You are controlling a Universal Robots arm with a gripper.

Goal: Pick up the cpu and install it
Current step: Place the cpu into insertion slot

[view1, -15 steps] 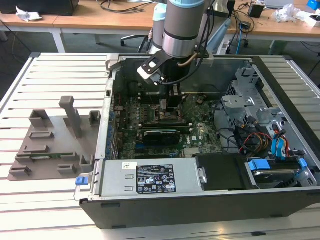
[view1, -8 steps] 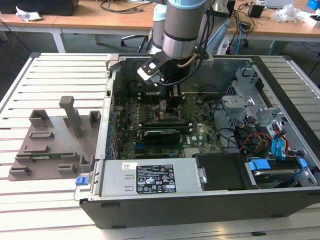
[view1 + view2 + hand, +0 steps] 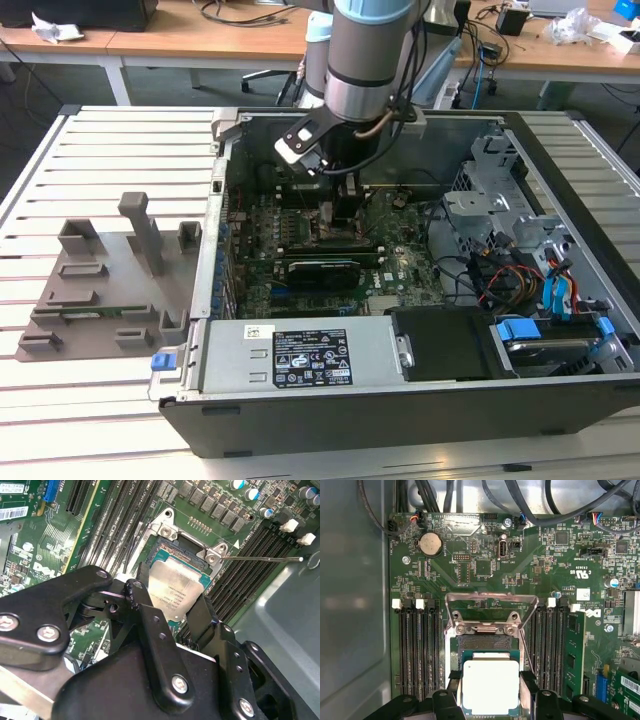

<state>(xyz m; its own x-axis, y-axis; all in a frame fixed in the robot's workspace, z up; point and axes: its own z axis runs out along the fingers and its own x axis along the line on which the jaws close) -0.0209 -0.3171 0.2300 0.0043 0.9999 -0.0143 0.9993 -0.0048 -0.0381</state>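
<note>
Pickup looks done and seating is at hand: the pincer is closed on the cpu, held between its fingertips low over the open socket beneath, whose retaining frame is raised, so latching appears left to do.

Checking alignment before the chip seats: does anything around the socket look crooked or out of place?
Nothing stands out. In the first wrist view the cpu lies square to the socket, held at two sides by the gripper, and the hinged frame stands open, clear of it.
</note>
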